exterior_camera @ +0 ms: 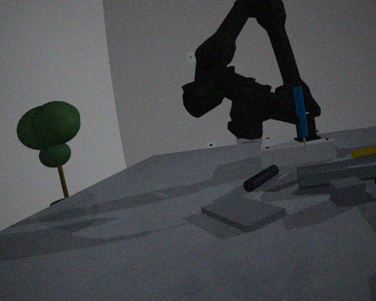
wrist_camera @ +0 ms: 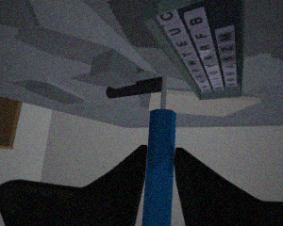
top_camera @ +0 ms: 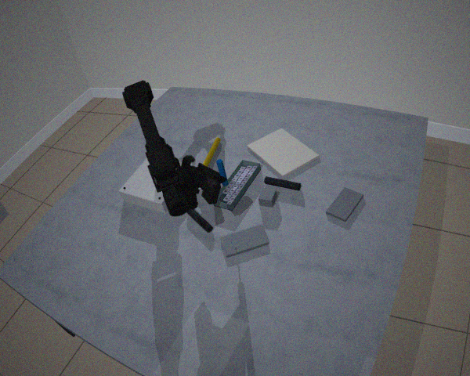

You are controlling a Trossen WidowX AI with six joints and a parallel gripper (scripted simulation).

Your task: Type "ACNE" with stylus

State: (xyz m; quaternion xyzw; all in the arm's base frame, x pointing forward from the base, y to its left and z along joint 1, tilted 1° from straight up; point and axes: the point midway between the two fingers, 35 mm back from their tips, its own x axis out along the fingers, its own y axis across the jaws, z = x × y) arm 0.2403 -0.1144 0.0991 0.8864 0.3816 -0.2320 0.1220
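Table (top_camera: 308, 258): grey top, carries everything noted below; dim light, long shadows across it

Arm (top_camera: 154, 141): black, folded over from its white base plate (top_camera: 140, 184), wrist low above the table

White slab (top_camera: 283, 151): flat, well beyond the end effector, past the far end of the keyboard

Keyboard (top_camera: 238, 184): dark green tray with white lettered keys, lying just beside the end effector on its outer side. Wrist view shows three key rows running away down-right (wrist_camera: 205, 47); letters C, U, E, B, R, F are legible, the rest too blurred

Grey blocks: one flat (top_camera: 244, 241) on the near side of the end effector, one (top_camera: 345, 203) well apart beyond the keyboard, one small (top_camera: 267, 196) touching or just beside the keyboard's far long edge; cannot tell which

Black cylinders: one (top_camera: 282, 183) beyond the keyboard, one (top_camera: 200, 220) just below the end effector, partly under the arm

Yellow rod (top_camera: 211, 151): lying on the table behind the end effector, near the stylus top

End effector (wrist_camera: 159, 162): clenched on the stylus, dark fingers pressing either side of the blue barrel

Stylus (top_camera: 222, 171): blue, held roughly upright, slightly tilted in the exterior view (exterior_camera: 300, 111). Thin grey tip (wrist_camera: 163, 94) points down beside the keyboard's near edge, off the keys, apart from the surface below
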